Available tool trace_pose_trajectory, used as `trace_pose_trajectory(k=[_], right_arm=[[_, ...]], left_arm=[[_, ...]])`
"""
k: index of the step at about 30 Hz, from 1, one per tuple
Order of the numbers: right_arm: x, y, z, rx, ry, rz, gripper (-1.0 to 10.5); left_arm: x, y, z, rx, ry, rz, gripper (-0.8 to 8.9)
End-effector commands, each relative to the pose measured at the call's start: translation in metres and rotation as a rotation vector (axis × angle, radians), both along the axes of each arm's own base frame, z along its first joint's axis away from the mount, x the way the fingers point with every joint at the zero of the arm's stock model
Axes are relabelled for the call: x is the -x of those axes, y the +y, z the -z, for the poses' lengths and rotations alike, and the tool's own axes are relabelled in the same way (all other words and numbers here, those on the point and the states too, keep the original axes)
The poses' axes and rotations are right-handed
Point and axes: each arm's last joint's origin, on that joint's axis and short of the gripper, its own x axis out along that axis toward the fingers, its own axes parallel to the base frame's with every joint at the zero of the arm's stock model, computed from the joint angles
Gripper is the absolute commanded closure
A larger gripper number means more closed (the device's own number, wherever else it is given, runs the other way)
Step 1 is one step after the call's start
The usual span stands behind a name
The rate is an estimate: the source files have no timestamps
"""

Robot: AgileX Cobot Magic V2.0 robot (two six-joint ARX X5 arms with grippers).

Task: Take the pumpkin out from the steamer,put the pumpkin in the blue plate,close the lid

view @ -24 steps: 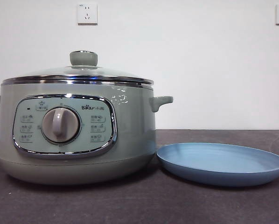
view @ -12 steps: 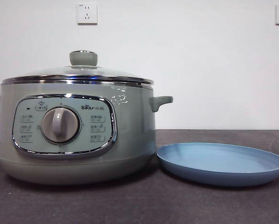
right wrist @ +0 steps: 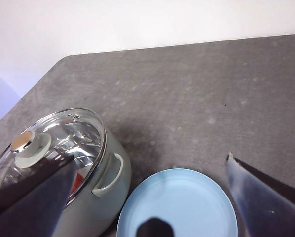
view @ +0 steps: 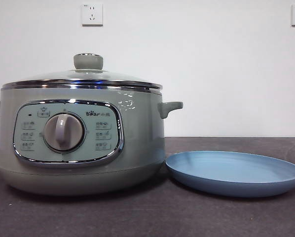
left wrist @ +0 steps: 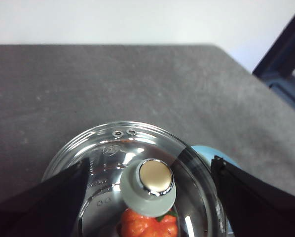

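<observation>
The steamer stands at the left of the table with its glass lid on. Through the lid glass, the orange pumpkin shows inside, under the pale green knob. The blue plate lies bare just right of the pot. My left gripper hangs open above the lid, its jaws wide on either side of the knob and not touching it. Higher up, my right gripper is open over the blue plate, with the steamer beside it. Neither arm shows in the front view.
The dark grey table runs in front of the pot and plate, and its far part is bare. A white wall with two sockets stands behind. A dark frame rises past the table's corner.
</observation>
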Motion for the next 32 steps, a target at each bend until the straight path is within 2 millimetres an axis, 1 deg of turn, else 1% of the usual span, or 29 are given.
trace_pose_trajectory(k=[1,5,8,14,20,32], right_arm=[[0.0,0.001,-0.001,0.006,-0.006,-0.01,4.4],[0.001,0.001,0.0,0.007,0.004,-0.012,4.4],[0.001,0.001,0.001,0.008,0.011,-0.013,4.4],[0.001,0.001,0.002,0.01,0.025,-0.013,4.4],[0.002,0.001,0.002,0.01,0.029,-0.013,4.4],[0.002,0.001,0.003,0.011,0.035,-0.012,4.4]], left_arm=[[-0.011,-0.017,0.001,-0.088,0.002,0.037,4.0],[-0.024,-0.043,0.007,-0.18,0.021,0.067,4.01],[-0.034,-0.06,0.017,-0.235,0.047,0.09,4.01],[-0.05,-0.08,0.041,-0.337,0.104,0.09,4.01],[-0.059,-0.089,0.055,-0.367,0.151,0.103,4.01],[-0.063,-0.091,0.064,-0.4,0.177,0.122,4.2]])
